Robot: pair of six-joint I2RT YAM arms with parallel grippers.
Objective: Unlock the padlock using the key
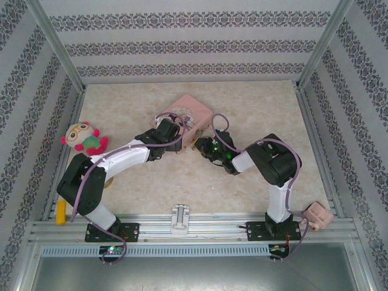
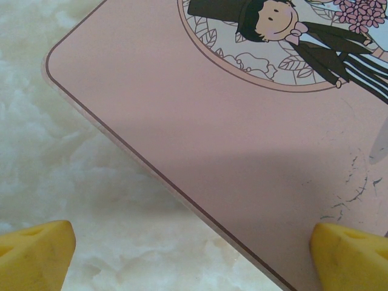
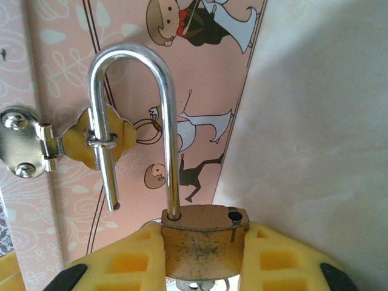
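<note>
Padlock (image 3: 203, 242) first: on my right wrist feed its brass body is pinched between the yellow fingers of the right gripper (image 3: 203, 264), close against the side of the pink tin (image 3: 60, 73), near the middle of the table. Its shackle (image 3: 130, 57) stands sprung, with the long leg in the body and the short leg free, threaded through the loop of the tin's hasp (image 3: 76, 142). Sweeping the overhead view from the left, I see a wall (image 1: 30, 109) papered in pale stripes with dark floral bands and an aluminium post (image 1: 57, 45) at the corner. Next come a plush toy (image 1: 85, 138) lying at the table's left edge and a yellow block (image 1: 60, 212) by the front rail. The table (image 1: 260, 103) is a cream, mottled sheet, which looks white and fleecy on my left wrist feed. The left gripper (image 2: 194, 257) hangs above a corner of the tin's lid with its fingers spread wide, holding nothing. A white bracket (image 1: 181, 218) sits mid-rail between the arm bases. Further right a small pink object (image 1: 318, 214) rests at the front right corner, and the same striped paper covers the right wall (image 1: 364, 91).
</note>
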